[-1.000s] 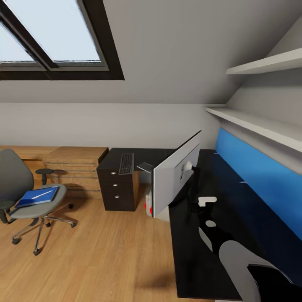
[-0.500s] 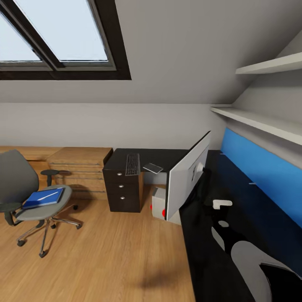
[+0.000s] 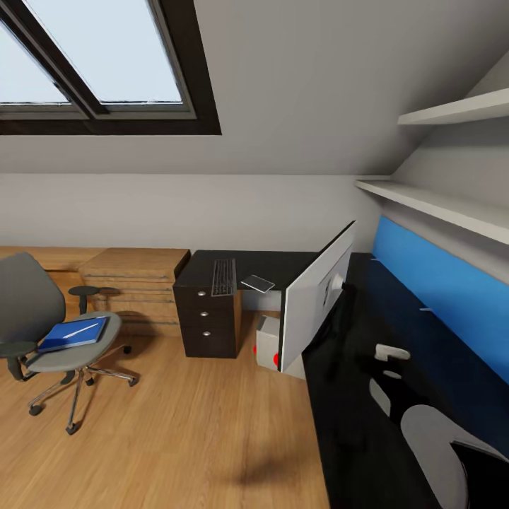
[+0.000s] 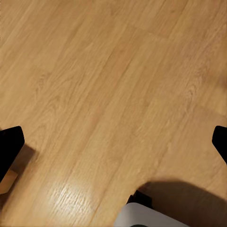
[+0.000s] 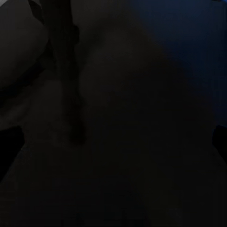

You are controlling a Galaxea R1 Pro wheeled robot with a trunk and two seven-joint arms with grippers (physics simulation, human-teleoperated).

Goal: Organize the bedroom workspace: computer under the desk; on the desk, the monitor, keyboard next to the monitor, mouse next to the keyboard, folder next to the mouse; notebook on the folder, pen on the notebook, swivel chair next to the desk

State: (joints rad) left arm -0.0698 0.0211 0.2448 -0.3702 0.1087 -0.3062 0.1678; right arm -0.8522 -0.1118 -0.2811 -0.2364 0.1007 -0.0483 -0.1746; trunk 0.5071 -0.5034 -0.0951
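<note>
The monitor (image 3: 315, 297) stands on the black desk (image 3: 353, 452), seen from behind and nearly edge-on. Just short of it, my right arm (image 3: 391, 351) reaches over the desktop. In the right wrist view the right gripper (image 5: 113, 139) is open, with a dark upright stalk (image 5: 68, 71) ahead of it and nothing between its fingers. The left gripper (image 4: 113, 142) hangs open over bare floor. The keyboard (image 3: 223, 276) lies on a dark drawer unit (image 3: 208, 322). The grey computer (image 3: 267, 343) stands on the floor at the desk's far end. The swivel chair (image 3: 35, 311) holds the blue folder (image 3: 74, 332), with the white pen (image 3: 76, 329) on it.
A flat grey slab (image 3: 257, 283) lies beside the keyboard. A light-wood drawer chest (image 3: 134, 283) stands against the far wall. White shelves (image 3: 438, 205) run above the blue back panel (image 3: 431, 297). Wood floor (image 3: 184, 424) stretches between chair and desk.
The whole view shifted between the oldest frame and the later ones, so the camera moved. Since half a second ago my right arm has drawn back a little from the monitor.
</note>
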